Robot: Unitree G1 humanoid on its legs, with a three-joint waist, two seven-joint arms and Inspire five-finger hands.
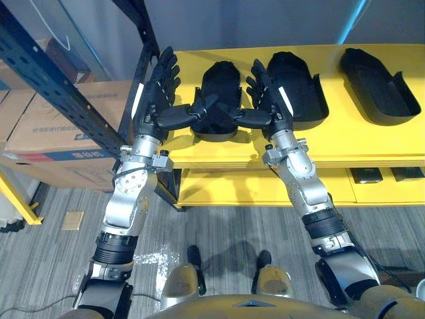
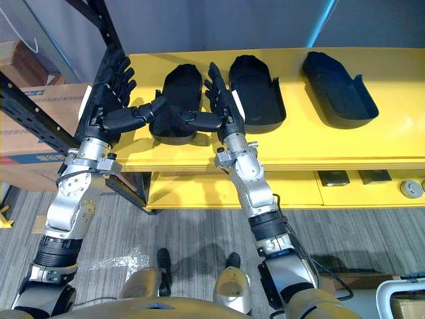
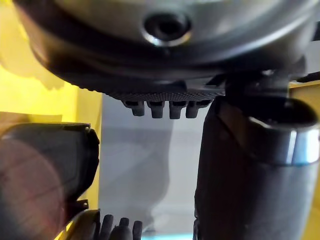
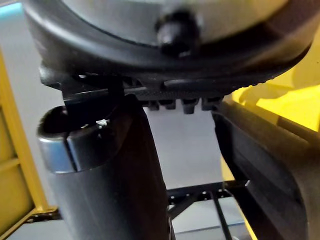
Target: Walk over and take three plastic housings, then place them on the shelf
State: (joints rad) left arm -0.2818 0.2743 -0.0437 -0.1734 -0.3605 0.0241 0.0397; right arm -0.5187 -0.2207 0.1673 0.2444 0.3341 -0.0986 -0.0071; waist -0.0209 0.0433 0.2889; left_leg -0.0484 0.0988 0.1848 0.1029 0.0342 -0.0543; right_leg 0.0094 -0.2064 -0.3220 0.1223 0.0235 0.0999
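Note:
Three black plastic housings lie in a row on the yellow shelf top: a left one, a middle one and a right one. My left hand and right hand stand on either side of the left housing, fingers straight and open. Both thumbs reach inward against its near end, the left thumb and the right thumb. The right hand overlaps the middle housing's left edge. The left wrist view shows straight fingertips past the thumb.
A dark blue rack upright slants across the left, with cardboard boxes behind it. A lower yellow shelf holds small dark parts at the right. Grey carpet floor lies below.

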